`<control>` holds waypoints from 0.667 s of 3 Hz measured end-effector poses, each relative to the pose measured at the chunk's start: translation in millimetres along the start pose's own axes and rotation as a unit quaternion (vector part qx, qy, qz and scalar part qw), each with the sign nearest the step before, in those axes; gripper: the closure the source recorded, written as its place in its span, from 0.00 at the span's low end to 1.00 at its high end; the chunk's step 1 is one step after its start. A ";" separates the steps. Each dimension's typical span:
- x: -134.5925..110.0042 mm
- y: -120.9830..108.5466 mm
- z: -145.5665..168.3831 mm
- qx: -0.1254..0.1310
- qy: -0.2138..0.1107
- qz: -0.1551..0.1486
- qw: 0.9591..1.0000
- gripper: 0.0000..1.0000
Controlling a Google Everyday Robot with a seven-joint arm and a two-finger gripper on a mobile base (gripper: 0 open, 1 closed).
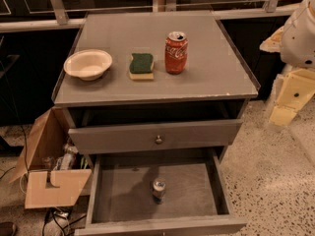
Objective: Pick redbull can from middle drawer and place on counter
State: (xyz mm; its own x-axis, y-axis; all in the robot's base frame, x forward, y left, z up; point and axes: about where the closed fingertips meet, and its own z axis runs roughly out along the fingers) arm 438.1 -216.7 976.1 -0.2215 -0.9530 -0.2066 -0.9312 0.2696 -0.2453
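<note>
The redbull can (158,188) stands upright on the floor of the middle drawer (118,195), near its centre; I see its shiny silver top and slim body. That drawer is pulled far out at the bottom of the view. Above it lies the counter (206,77), a flat grey top with chipped edges. My gripper (281,113) hangs at the right edge of the view beside the cabinet, above counter height and well away from the can. It holds nothing that I can see.
On the counter stand a red Coca-Cola can (175,52), a green-and-yellow sponge (141,66) and a cream bowl (88,64). A drawer front with a round knob (158,139) juts out slightly above the open drawer. A cardboard box (49,166) sits left of the cabinet.
</note>
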 end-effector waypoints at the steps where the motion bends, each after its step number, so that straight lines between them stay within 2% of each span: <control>1: 0.0 0.0 0.0 0.000 0.000 0.000 1.000 0.00; 2: 8.3 8.3 20.6 -0.011 -0.032 0.009 0.999 0.00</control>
State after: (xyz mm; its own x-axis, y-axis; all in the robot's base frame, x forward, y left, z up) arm 434.5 -219.5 952.9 -0.2194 -0.9374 -0.2706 -0.9338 0.2821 -0.2202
